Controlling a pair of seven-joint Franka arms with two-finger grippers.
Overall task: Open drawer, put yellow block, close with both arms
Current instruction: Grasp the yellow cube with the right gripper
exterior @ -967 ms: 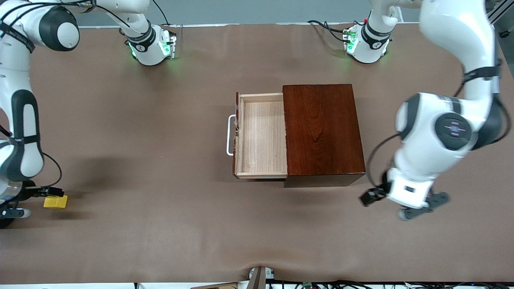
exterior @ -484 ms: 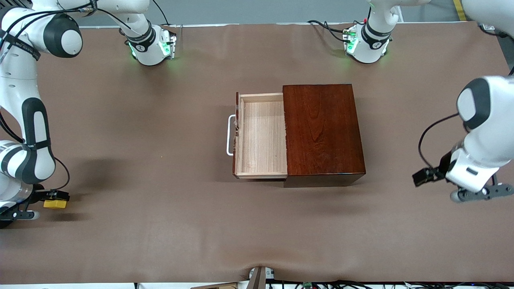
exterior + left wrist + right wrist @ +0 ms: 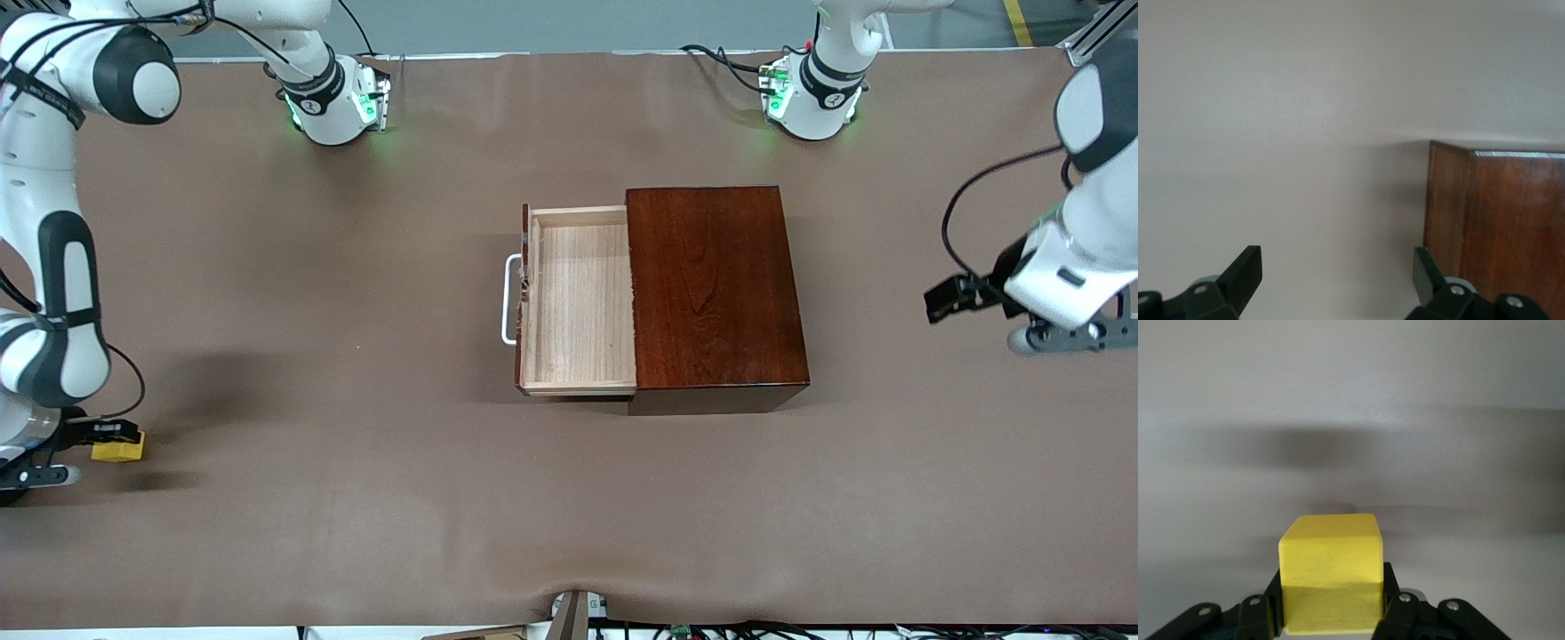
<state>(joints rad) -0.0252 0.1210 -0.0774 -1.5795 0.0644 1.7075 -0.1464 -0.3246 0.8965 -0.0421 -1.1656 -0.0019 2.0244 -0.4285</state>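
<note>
The small bright yellow cube (image 3: 1330,572) is pinched by the right gripper (image 3: 1331,613), half hidden under the wrist; the left gripper (image 3: 1335,280) is spread.

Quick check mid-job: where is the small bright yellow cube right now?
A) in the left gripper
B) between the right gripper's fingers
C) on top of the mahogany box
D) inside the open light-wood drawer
B: the right wrist view shows the small bright yellow cube clamped in the right gripper.
</note>
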